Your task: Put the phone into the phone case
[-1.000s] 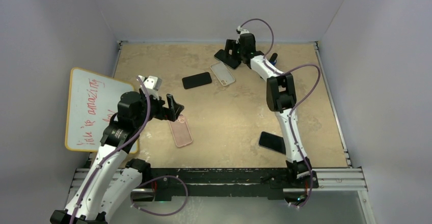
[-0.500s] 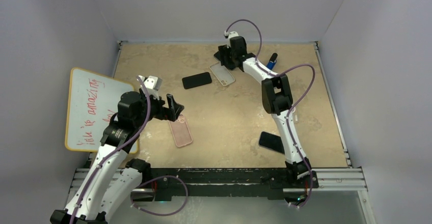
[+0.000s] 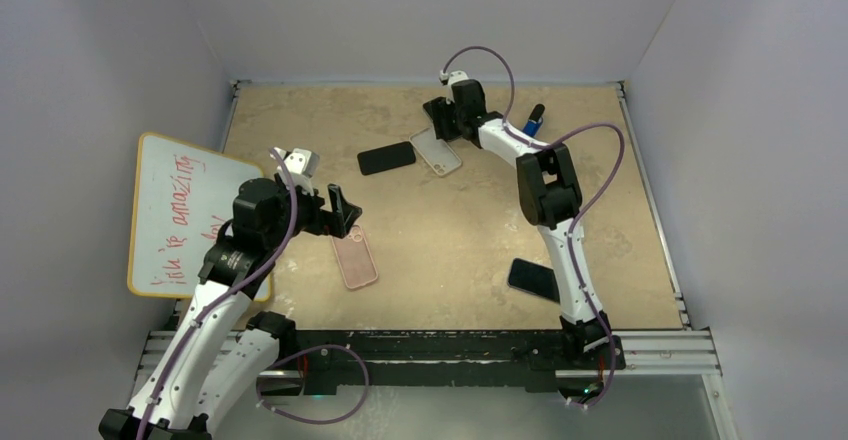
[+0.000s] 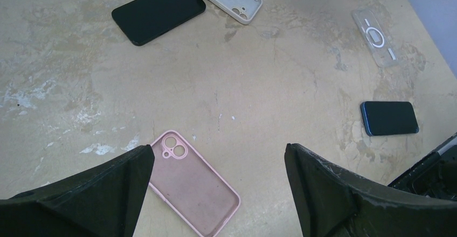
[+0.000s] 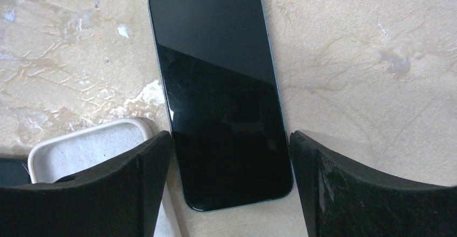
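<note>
A black phone (image 5: 221,91) lies face up on the table at the far back. My right gripper (image 5: 232,186) (image 3: 443,122) is open, with a finger on each side of the phone's near end and not closed on it. An empty white case (image 3: 437,150) (image 5: 86,145) lies just beside that phone. A second black phone (image 3: 386,157) (image 4: 159,12) lies left of the white case. An empty pink case (image 3: 355,258) (image 4: 194,186) lies below my left gripper (image 3: 342,215) (image 4: 218,194), which is open and empty above it.
A blue phone (image 3: 533,280) (image 4: 389,118) lies near the right arm's base. A clear case (image 4: 375,37) lies on the right side of the table. A whiteboard (image 3: 175,215) leans at the left edge. A small blue object (image 3: 535,115) lies at the back right.
My right gripper has moved toward the front of the table, over the far black phone, and now straddles it. The left arm has not moved.
</note>
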`<state>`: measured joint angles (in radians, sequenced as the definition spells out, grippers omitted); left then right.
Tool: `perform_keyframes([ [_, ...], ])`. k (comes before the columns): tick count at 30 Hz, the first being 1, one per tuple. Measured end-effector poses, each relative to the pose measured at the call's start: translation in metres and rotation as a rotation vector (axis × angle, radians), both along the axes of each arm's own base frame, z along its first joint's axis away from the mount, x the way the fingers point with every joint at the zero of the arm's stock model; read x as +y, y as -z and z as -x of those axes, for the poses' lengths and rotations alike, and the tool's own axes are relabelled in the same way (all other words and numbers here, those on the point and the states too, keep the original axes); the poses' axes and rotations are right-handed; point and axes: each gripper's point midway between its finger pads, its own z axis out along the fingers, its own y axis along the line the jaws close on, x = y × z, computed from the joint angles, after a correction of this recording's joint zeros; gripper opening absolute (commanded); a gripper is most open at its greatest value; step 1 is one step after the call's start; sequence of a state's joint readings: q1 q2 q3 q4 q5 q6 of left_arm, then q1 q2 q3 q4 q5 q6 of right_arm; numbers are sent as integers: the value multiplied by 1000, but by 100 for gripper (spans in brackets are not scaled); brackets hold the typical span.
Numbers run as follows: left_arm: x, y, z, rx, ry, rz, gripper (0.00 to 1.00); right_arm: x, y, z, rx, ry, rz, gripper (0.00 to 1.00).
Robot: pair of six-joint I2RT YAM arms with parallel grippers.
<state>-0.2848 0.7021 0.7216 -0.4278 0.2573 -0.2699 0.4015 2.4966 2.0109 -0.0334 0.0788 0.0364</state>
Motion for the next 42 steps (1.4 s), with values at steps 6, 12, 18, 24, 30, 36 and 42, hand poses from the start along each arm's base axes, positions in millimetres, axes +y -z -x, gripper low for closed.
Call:
perform_keyframes([
  [6, 0, -1, 0, -4, 0, 1, 96, 0, -1, 5, -2, -19, 21, 82],
  [12, 0, -1, 0, -5, -1, 1, 96, 1, 1, 6, 0, -24, 21, 70],
  [18, 1, 0, 0, -1, -4, -2, 96, -5, -1, 15, 0, -5, 32, 64],
  [24, 0, 4, -2, 20, -7, 0, 95, -33, -1, 64, 85, 62, 77, 64],
  [30, 4, 15, -6, 89, -76, 18, 94, -62, 2, 124, 191, 123, 110, 64],
  [36, 17, 56, -7, 308, -257, 31, 90, -87, 4, 182, 282, 193, 101, 63],
  [42, 29, 113, 0, 514, -412, 7, 86, -99, 5, 226, 341, 217, 88, 63],
])
